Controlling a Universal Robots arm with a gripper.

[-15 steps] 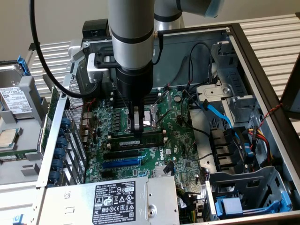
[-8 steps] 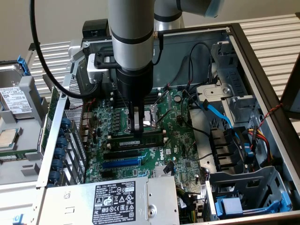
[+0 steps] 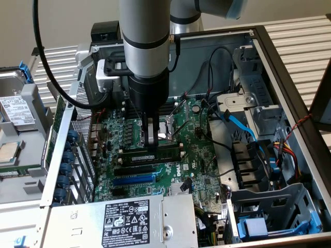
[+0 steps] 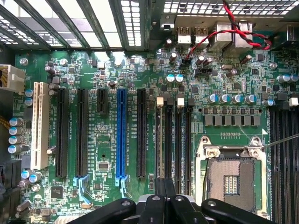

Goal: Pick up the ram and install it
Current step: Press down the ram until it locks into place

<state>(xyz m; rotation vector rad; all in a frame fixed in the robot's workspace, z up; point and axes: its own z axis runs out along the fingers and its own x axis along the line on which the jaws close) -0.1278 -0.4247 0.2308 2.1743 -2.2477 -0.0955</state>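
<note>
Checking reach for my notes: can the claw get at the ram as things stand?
Probably yes: the claw hangs right over the ram, and nothing seems to lie between them.

Open computer case holds green motherboard.

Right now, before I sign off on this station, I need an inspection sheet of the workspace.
Surface: green motherboard in an open computer case.
Job's things: ram on edge on the board, beside the processor socket.
Clutter: hard drive outside the case, exterior view's left.
Grippers: gripper right above the ram.
Cables: blue cable; red-black wire.
Surroundings: power supply, slatted tabletop.
</note>
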